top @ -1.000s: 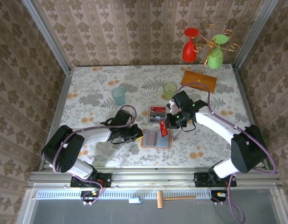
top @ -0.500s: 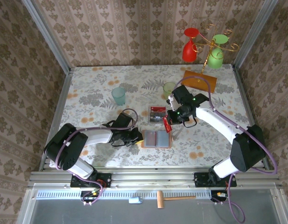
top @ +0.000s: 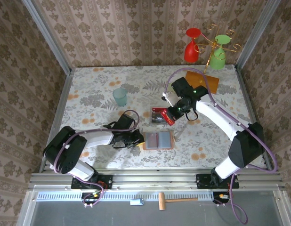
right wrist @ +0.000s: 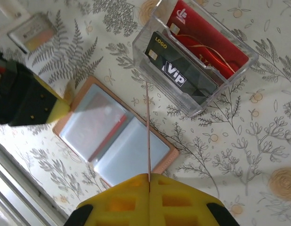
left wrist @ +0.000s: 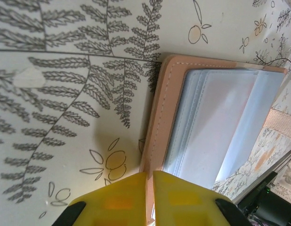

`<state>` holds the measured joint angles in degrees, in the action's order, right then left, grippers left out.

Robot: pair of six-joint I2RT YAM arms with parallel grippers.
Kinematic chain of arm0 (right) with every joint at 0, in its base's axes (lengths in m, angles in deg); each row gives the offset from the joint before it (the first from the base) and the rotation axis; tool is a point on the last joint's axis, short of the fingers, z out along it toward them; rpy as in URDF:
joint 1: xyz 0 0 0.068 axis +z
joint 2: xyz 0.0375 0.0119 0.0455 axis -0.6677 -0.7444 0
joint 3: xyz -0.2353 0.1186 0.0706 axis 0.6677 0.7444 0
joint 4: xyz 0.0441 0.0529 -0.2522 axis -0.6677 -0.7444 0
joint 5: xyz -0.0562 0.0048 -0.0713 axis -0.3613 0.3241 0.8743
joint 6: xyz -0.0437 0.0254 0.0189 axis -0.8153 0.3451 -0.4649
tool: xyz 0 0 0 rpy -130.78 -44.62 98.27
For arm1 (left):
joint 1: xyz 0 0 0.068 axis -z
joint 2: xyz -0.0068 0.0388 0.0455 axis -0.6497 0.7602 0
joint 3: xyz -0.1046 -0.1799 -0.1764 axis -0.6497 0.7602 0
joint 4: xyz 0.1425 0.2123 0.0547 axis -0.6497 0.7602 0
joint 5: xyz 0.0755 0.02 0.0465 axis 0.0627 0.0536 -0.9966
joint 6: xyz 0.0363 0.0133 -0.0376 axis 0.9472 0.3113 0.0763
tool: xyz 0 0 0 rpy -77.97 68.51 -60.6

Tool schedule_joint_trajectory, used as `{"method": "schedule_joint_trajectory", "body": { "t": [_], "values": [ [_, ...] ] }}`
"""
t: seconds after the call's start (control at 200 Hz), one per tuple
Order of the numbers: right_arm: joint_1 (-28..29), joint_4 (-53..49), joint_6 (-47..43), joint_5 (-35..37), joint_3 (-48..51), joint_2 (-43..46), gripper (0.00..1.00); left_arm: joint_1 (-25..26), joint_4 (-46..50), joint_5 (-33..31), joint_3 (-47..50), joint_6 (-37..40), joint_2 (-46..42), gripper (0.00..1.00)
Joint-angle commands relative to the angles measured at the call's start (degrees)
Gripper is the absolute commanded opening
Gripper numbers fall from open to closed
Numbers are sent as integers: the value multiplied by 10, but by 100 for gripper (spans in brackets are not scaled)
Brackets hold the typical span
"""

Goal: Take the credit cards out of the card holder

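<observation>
My left claw [left wrist: 149, 186] is pinched shut on the left pink border of the card holder [top: 158, 140], which lies open and flat on the desk [top: 98, 84]. My right claw [right wrist: 149, 181] grips a red credit card [top: 167, 116] between closed fingers, by the right end of the clear tray [right wrist: 195, 112]. A red card [right wrist: 206, 40] and a black Vip card [right wrist: 176, 70] stand inside that tray, just beyond the holder.

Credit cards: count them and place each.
4: black card, red card in the clear tray; edge-on card in the right gripper; reddish card inside the card holder. More may hide.
</observation>
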<state>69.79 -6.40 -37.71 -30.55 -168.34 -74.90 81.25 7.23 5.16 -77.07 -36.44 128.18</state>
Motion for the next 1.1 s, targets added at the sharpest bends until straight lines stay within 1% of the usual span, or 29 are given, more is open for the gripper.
{"method": "schedule_joint_trajectory", "body": {
  "t": [0.0, 0.115, 0.25, 0.73, 1.095],
  "values": [
    [-1, -58, -153, 7, -30, -11, 0, -8, 35, -14, -22, 14, -24, 12],
    [1, -102, -236, 12, -54, -35, 0, -14, 38, -17, -22, 14, -35, 13],
    [2, -145, -278, 44, -105, -84, 0, -21, 40, -23, -20, 14, -46, 13],
    [0, -241, -362, 75, -300, -256, 0, -61, 60, -24, -10, 24, -81, 13],
    [0, -316, -404, 81, -489, -378, 0, -103, 83, -15, -5, 37, -104, 13]
  ]
}}
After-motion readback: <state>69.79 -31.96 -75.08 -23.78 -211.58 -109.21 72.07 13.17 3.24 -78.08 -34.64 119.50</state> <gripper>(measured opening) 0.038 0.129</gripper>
